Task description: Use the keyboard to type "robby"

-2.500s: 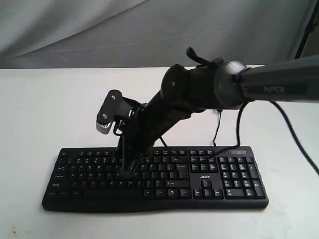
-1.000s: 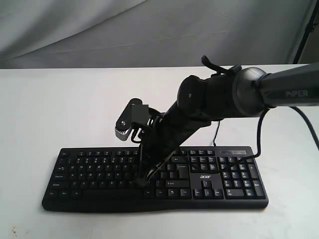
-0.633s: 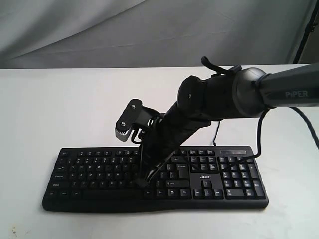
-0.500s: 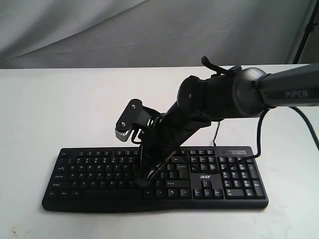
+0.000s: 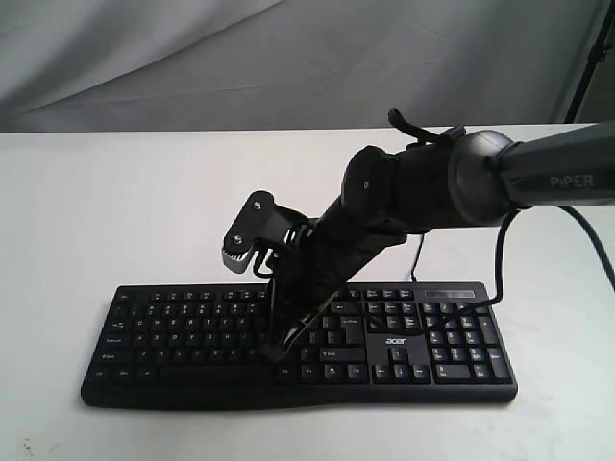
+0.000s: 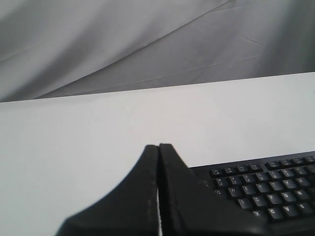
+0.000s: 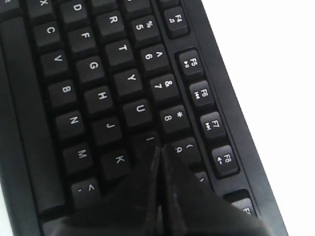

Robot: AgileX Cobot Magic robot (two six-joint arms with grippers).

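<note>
Fingers of the right gripper (image 7: 158, 153) are pressed flat together with no gap between the pads and nothing between them: clenched, empty. The joined tip points down onto the keyboard (image 7: 93, 98), which lies directly under it on the white table (image 5: 115, 211). In the right wrist view the tip sits just beside the I key (image 7: 146, 140), with the 9 key (image 7: 184, 146) on one side and the K key (image 7: 118, 159) on the other. The key right under the tip is covered by the fingers, so its legend cannot be read. In the exterior view the tip reaches keycap level in the letter block, with the acer logo (image 5: 396, 341) well off to the arm's base side. Whether a key is pressed down cannot be told. A thin black cable (image 5: 417, 252) leaves the keyboard's far edge behind the arm. The left gripper (image 6: 158, 150) also has its fingers closed tight on nothing; it is apart from the keyboard, whose corner shows beside and beyond its tip, and it touches no key.
</note>
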